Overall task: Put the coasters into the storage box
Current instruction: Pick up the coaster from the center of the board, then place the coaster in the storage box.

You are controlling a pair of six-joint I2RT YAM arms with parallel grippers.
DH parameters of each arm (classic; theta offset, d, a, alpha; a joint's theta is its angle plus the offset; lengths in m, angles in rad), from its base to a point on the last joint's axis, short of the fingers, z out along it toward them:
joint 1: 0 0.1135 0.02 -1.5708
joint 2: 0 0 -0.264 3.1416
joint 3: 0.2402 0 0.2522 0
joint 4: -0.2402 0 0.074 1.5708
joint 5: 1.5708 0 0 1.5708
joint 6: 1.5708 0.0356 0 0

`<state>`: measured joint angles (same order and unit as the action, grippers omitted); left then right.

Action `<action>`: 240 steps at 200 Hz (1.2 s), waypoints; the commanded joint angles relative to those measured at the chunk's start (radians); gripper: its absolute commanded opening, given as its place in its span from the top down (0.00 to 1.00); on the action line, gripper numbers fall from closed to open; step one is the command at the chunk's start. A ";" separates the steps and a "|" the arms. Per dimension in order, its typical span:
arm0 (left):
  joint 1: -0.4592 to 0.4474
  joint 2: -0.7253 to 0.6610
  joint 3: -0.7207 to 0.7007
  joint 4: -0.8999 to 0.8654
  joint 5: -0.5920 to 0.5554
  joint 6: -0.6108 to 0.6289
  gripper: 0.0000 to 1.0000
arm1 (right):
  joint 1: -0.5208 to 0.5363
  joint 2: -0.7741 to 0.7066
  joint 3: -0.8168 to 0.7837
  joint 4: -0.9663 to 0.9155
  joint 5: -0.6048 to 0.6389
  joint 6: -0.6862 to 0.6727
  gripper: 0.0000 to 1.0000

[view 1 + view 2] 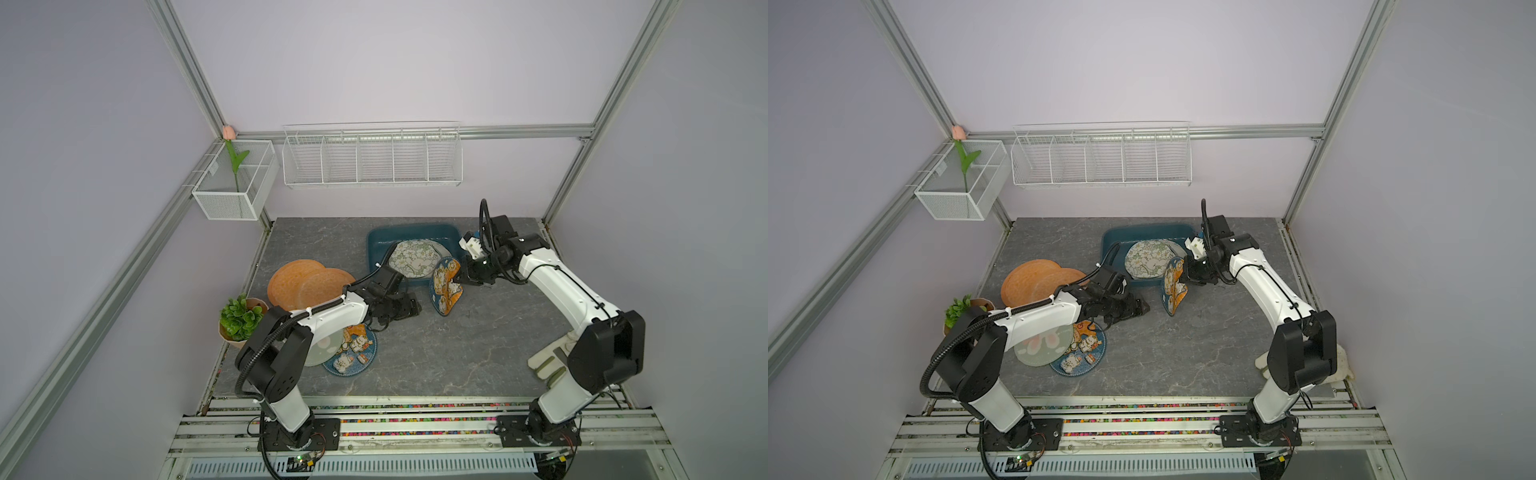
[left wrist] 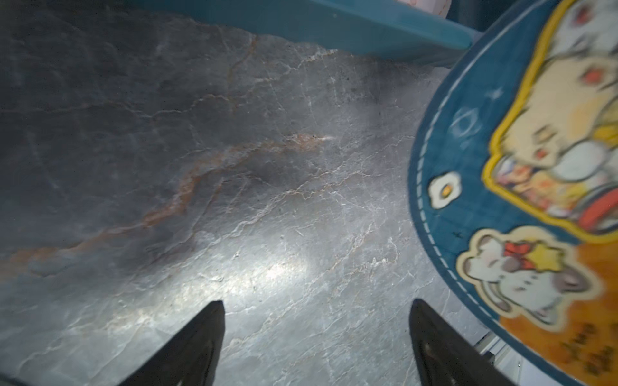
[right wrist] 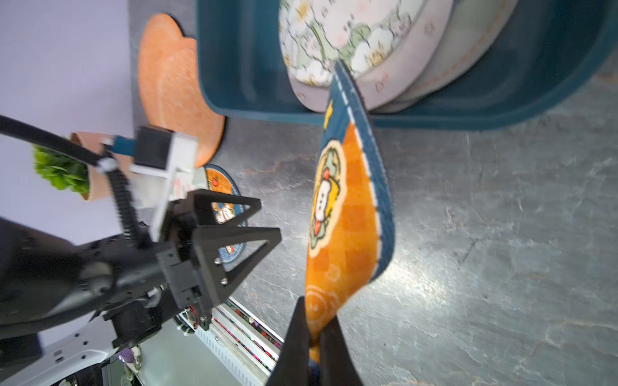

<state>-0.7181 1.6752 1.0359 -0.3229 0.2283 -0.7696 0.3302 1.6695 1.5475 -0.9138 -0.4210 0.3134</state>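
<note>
pale coaster [image 1: 1038,351]: partly under left arm [image 1: 1036,319] | held blue coaster [image 2: 521,187]: blurred, cut by frame edge

The left arm [image 1: 328,313] stretches forward, low over the bench [image 2: 234,167]. The left gripper [image 2: 317,302] tilts downward, its jaws spread wide with nothing between them. The right arm [image 1: 557,282] bends inward at the elbow. The right gripper [image 3: 316,320] has its 2 jaws pinched on the edge of a blue-rimmed coaster [image 3: 347,214].

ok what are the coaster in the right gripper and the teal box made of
The blue coaster looks like soft woven fabric, matte: it bends where the right gripper pinches it, with stitch-like dashes along its rim. The storage box seems moulded plastic: smooth, faintly glossy walls.
</note>
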 commanded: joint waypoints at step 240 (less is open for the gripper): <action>0.042 -0.212 -0.175 -0.011 -0.073 -0.037 0.09 | 0.058 0.755 0.751 0.032 0.052 0.094 0.89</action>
<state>-0.6865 1.4845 0.8768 -0.3202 0.1738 -0.8040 0.4007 2.4134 2.2795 -0.8032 -0.4400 0.4587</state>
